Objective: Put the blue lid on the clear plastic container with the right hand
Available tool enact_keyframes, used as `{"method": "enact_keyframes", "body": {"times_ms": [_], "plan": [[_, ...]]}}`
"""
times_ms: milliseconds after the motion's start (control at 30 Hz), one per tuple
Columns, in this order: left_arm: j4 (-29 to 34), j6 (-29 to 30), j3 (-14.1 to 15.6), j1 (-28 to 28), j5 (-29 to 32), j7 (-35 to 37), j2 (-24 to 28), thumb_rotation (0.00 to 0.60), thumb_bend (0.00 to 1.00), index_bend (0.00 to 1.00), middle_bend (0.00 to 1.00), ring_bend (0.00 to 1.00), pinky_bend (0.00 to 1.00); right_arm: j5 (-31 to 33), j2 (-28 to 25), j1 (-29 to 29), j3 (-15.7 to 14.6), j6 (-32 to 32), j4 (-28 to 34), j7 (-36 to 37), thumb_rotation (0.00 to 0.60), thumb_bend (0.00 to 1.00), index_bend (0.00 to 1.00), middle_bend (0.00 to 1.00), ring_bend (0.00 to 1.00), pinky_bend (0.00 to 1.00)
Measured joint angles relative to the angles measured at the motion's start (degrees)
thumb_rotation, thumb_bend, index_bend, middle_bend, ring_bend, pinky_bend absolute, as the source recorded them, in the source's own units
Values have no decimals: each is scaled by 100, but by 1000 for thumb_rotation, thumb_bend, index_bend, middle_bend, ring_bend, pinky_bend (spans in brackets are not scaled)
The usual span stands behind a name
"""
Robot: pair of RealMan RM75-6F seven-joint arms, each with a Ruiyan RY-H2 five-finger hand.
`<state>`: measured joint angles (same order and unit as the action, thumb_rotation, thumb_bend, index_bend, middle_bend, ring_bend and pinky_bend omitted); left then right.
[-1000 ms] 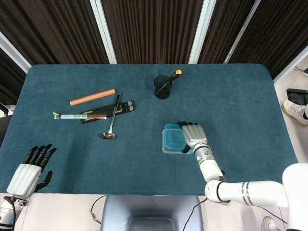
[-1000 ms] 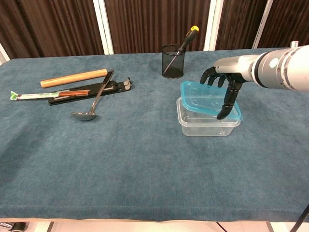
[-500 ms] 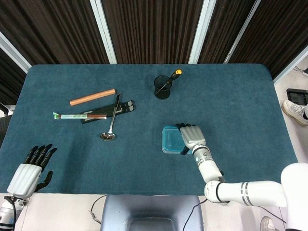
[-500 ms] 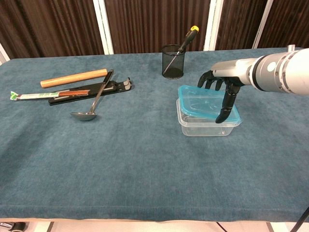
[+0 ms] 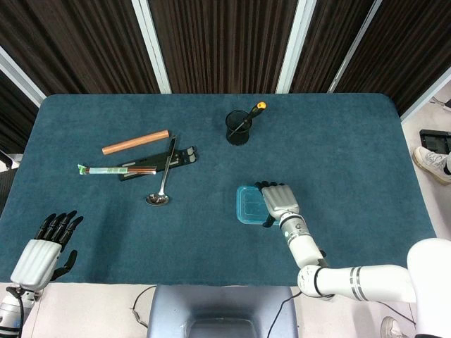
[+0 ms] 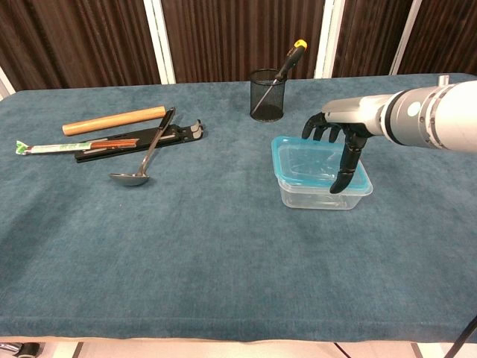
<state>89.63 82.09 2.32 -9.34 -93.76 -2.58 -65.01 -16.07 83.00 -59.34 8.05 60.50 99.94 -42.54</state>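
Observation:
The blue lid (image 6: 313, 162) lies on top of the clear plastic container (image 6: 322, 196), roughly level and shifted a little to the left of its rim. From above, the lid (image 5: 249, 205) covers the container almost wholly. My right hand (image 6: 337, 140) holds the lid at its right side, with fingers (image 6: 319, 130) over the far edge and the thumb reaching down onto the near right corner. In the head view the right hand (image 5: 280, 201) overlaps the lid's right edge. My left hand (image 5: 44, 248) is held above the table's near left corner, fingers apart, holding nothing.
A black mesh cup (image 6: 267, 95) with a yellow-handled screwdriver (image 6: 290, 60) stands behind the container. Further left lie a wooden rod (image 6: 113, 120), a metal ladle (image 6: 141, 164), a black flat tool (image 6: 138, 142) and a long green-tipped packet (image 6: 56, 146).
The right hand has drawn the lid leftward and lowered it, so it now sits flatter and more squarely over the container. The left hand has not moved.

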Motion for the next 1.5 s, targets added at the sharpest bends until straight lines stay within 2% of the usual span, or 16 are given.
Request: {"method": "enact_keyframes", "body": {"times_ms": [767,1500], "plan": [[-6,21,3,7,-13,3,-1,600,496,0,2,1,41,4,73,1,-60,61,-105,-116,600,212,778,569,570,368],[-2,-23,-1,-14,1,-19,-16,600,497,0,2,1,41,-179,-31,127,-105,-170,-173,69,600,212,778,569,569,371]]}}
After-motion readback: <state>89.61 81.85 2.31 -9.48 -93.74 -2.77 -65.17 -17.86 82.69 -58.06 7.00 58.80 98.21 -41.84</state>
